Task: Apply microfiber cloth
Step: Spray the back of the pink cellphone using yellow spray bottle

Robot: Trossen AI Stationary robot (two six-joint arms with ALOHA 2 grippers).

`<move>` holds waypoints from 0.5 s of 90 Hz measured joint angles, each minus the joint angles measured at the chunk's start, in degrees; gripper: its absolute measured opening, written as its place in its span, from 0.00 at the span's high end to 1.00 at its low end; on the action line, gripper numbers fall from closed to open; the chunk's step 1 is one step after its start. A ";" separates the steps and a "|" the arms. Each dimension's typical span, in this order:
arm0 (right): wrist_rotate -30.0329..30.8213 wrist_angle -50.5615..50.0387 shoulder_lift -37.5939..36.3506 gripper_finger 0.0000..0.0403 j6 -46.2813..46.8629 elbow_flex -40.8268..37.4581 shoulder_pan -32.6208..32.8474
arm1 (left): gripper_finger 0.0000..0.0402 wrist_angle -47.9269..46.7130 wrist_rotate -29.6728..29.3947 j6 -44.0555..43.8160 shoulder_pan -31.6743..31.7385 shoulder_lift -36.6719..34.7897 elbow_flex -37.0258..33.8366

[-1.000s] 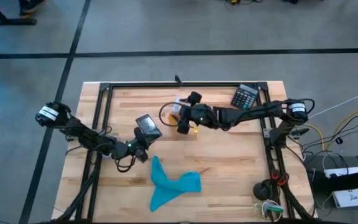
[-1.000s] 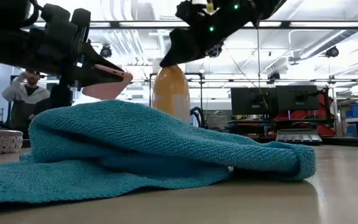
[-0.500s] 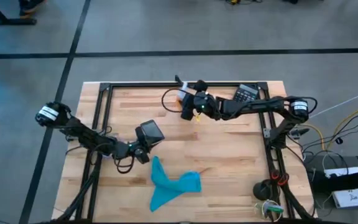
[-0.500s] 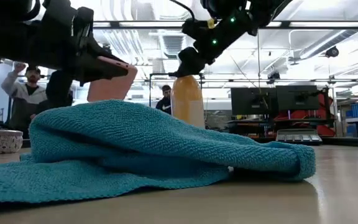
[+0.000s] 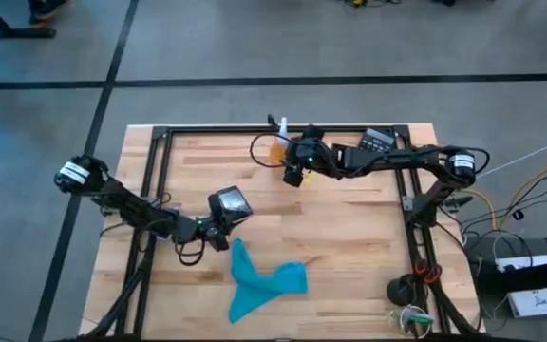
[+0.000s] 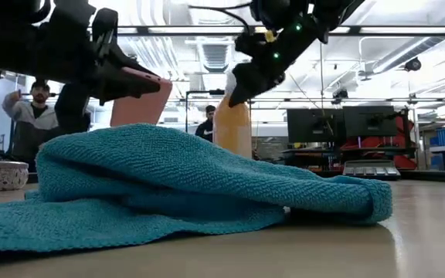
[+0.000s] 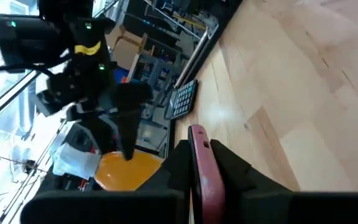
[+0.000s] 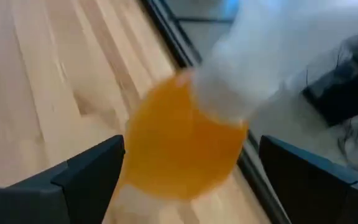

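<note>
Near the front edge of the table (image 5: 368, 247), toward its middle, lies the microfiber cloth (image 5: 262, 283), a crumpled turquoise heap with one tail running toward the front edge and a broader lobe spreading to my right. Its long axis runs roughly from the narrow tip near my left gripper down to that front tail. From table height it shows as a soft mound with folds, nothing resting on it.

My left gripper (image 5: 218, 228) is the nearer one by far: it hangs just beside the cloth's upper tip, up and to my left of it, and apart from the fabric. Its fingers are clamped on the black phone (image 5: 230, 202), which I see edge-on in my left wrist view as a pinkish slab (image 7: 199, 163) standing between the two dark fingers. So that hand is busy, and I judge the phone has to meet the cloth, or the cloth the phone.

My right gripper (image 5: 292, 174) is well apart from the cloth, at the far side of the table beside the orange spray bottle (image 5: 278, 144). Its fingers stand spread on either side of the bottle without gripping it. A calculator (image 5: 375, 141) lies farther along that far edge. To reach the cloth, my right arm would have to travel across part of the table depth toward the front.
</note>
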 joint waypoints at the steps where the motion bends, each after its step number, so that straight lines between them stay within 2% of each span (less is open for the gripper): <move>1: 0.01 -0.35 -0.01 0.12 0.27 0.00 0.00 | 0.96 -0.01 -0.01 0.00 0.00 0.00 0.00; 21: 0.06 -8.08 -2.56 0.12 1.15 0.11 1.92 | 0.96 0.13 1.93 -1.04 0.00 0.00 0.00; 36: 0.03 -10.97 -3.23 0.12 1.40 0.11 7.66 | 0.96 0.33 13.70 -7.22 -0.02 0.00 0.00; 45: -0.03 -10.97 -3.21 0.12 2.91 0.11 12.22 | 0.96 0.76 16.15 -11.79 -0.09 0.00 0.21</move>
